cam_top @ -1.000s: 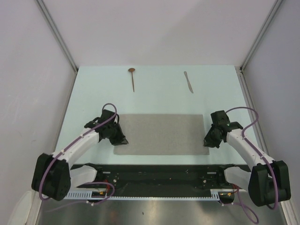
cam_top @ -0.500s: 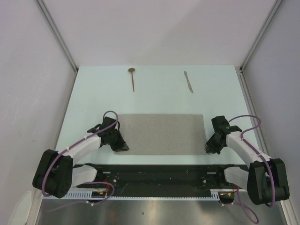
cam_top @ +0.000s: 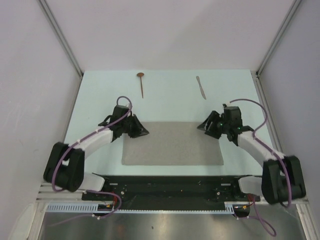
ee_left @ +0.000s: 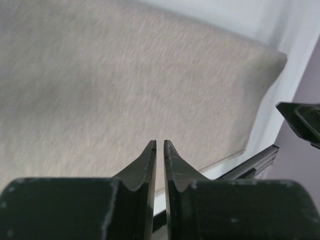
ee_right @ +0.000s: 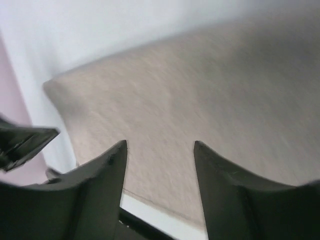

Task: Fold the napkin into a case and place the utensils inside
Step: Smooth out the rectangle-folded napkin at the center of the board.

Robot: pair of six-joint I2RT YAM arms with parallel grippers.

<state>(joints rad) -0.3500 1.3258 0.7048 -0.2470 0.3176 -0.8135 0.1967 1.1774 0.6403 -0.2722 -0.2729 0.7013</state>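
Napkin lies flat between your grippers, under their tips; case fold looks unfinished. Your left gripper nearly pressed together, empty; right gripper spread, empty. Spoon, knife well beyond both, still to insert.

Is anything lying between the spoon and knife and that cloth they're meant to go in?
Nothing visible does. The spoon and knife lie at the far side of the table, with bare surface between them and the napkin. The left end effector and right end effector are over the napkin's far corners, not on that strip.
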